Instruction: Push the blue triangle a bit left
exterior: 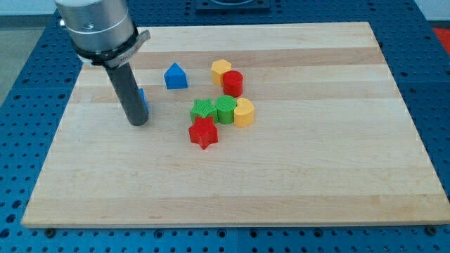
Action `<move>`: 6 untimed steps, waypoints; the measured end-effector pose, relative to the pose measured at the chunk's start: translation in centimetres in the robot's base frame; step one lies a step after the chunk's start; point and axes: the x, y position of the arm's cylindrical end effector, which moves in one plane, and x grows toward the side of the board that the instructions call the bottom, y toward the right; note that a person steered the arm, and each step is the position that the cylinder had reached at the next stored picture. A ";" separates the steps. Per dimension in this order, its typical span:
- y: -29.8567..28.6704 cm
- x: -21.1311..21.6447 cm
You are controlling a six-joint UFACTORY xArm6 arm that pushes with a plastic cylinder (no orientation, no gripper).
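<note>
The blue triangle (175,76) sits on the wooden board (316,176) in the upper left part of the view. My tip (138,122) rests on the board below and to the left of it, a short gap away. A second blue block (143,102) is mostly hidden behind the rod, touching or almost touching it, so its shape cannot be made out.
Right of the triangle are a yellow block (221,69) and a red cylinder (233,83). Below them a cluster holds two green blocks (203,109) (226,109), a yellow block (244,112) and a red star (204,132). The board lies on a blue perforated table (21,140).
</note>
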 end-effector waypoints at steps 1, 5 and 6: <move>-0.2 -1.5; 8.0 -5.4; 8.0 -7.6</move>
